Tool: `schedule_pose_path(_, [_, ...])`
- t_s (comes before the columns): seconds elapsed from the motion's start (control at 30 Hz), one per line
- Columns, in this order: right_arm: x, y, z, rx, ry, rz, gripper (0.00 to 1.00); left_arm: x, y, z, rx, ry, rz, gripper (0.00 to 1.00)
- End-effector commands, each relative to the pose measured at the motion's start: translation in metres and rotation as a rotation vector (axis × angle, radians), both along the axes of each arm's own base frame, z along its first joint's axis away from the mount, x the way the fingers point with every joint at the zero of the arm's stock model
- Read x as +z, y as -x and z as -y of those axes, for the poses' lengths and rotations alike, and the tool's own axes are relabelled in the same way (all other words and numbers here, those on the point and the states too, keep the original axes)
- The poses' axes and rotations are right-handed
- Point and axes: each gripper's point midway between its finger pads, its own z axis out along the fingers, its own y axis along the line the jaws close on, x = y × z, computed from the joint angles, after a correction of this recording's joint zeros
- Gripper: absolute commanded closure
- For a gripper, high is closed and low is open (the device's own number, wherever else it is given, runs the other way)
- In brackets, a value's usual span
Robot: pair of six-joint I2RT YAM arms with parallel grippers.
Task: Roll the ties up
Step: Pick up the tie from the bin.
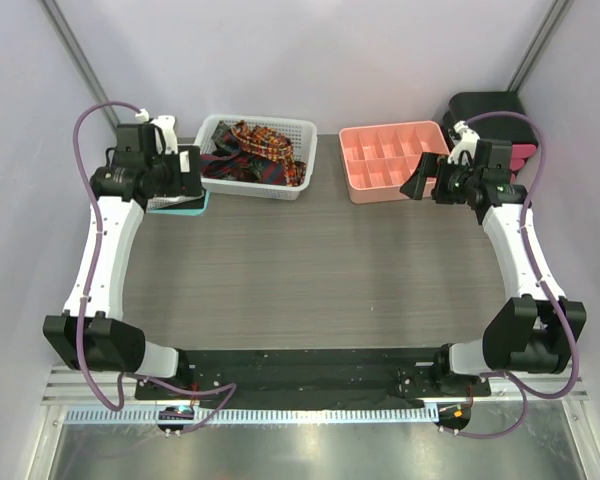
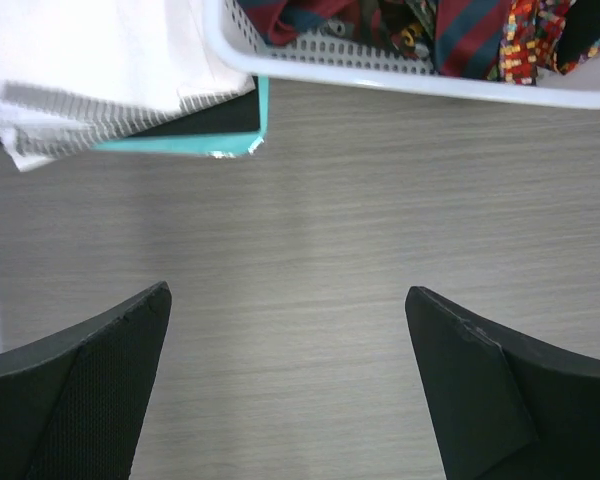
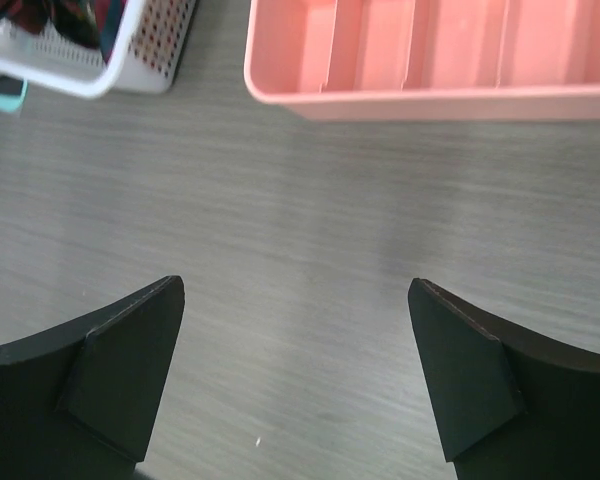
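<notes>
Ties [image 1: 265, 145] heaped in a white basket [image 2: 400, 82], both claws spread and holding nothing.
Left claw [image 2: 288, 292] hangs with its fingers wide apart above the bare grey surface [image 1: 310, 270]; the basket of tangled ties sits just ahead of it and to its right. Right claw [image 3: 298, 283] is likewise wide apart, with a pink divided tray [image 3: 430, 100] just ahead of it.

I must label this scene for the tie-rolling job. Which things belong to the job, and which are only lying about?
Job: ties; white basket holding them; pink tray with compartments, probably for the rolls.
Lying about: teal-edged pad with a white sheet on it; black case at the back right.
</notes>
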Motion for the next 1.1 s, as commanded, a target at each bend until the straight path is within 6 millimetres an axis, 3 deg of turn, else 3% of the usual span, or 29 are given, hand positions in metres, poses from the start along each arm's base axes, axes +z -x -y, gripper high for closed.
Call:
schedule_pose_path(0.0, [0.058, -0.021, 0.015, -0.097, 0.034, 0.231, 0.00, 0.032, -0.033, -0.004, -0.072, -0.079, 0.128, 0.00])
schedule_pose_path(0.1, [0.066, -0.022, 0.012, -0.081, 0.031, 0.267, 0.00, 0.046, -0.054, 0.014, -0.242, -0.142, 0.215, 0.00])
schedule_pose_path(0.13, [0.067, -0.021, 0.008, -0.059, 0.016, 0.278, 0.00, 0.037, -0.064, 0.020, -0.285, -0.154, 0.200, 0.00])
schedule_pose_path(0.2, [0.067, -0.019, 0.002, -0.025, -0.002, 0.280, 0.00, 0.054, -0.083, 0.031, -0.334, -0.164, 0.262, 0.00])
schedule_pose_path(0.23, [0.066, -0.017, -0.005, 0.013, -0.020, 0.284, 0.00, 0.046, -0.098, 0.036, -0.376, -0.173, 0.255, 0.00])
schedule_pose_path(0.3, [0.063, -0.017, -0.009, 0.040, -0.032, 0.282, 0.00, 0.068, -0.117, 0.052, -0.462, -0.166, 0.355, 0.00])
schedule_pose_path(0.37, [0.062, -0.016, -0.015, 0.073, -0.058, 0.276, 0.00, 0.062, -0.138, 0.064, -0.575, -0.201, 0.399, 0.00])
schedule_pose_path(0.4, [0.060, -0.018, -0.017, 0.080, -0.071, 0.270, 0.00, 0.073, -0.144, 0.078, -0.656, -0.197, 0.461, 0.00])
schedule_pose_path(0.43, [0.057, -0.018, -0.019, 0.088, -0.082, 0.259, 0.00, 0.058, -0.158, 0.083, -0.728, -0.248, 0.463, 0.00])
schedule_pose_path(0.53, [0.050, -0.019, -0.023, 0.112, -0.103, 0.238, 0.00, 0.050, -0.176, 0.106, -0.868, -0.339, 0.487, 0.00])
schedule_pose_path(0.57, [0.048, -0.020, -0.023, 0.115, -0.104, 0.233, 0.00, 0.019, -0.189, 0.115, -0.951, -0.394, 0.457, 0.00])
schedule_pose_path(0.6, [0.044, -0.021, -0.023, 0.115, -0.106, 0.222, 0.00, 0.023, -0.196, 0.118, -0.974, -0.428, 0.479, 0.00])
schedule_pose_path(0.7, [0.042, -0.021, -0.023, 0.122, -0.110, 0.218, 0.00, -0.017, -0.210, 0.131, -1.066, -0.439, 0.435, 0.02])
schedule_pose_path(0.77, [0.039, -0.022, -0.021, 0.118, -0.114, 0.207, 0.00, -0.017, -0.216, 0.141, -1.094, -0.421, 0.466, 0.02])
schedule_pose_path(0.93, [0.032, -0.027, -0.016, 0.104, -0.118, 0.184, 0.00, -0.060, -0.228, 0.152, -1.145, -0.418, 0.429, 0.02])
schedule_pose_path(1.07, [0.026, -0.029, -0.013, 0.098, -0.122, 0.165, 0.00, -0.084, -0.238, 0.156, -1.161, -0.426, 0.420, 0.03])
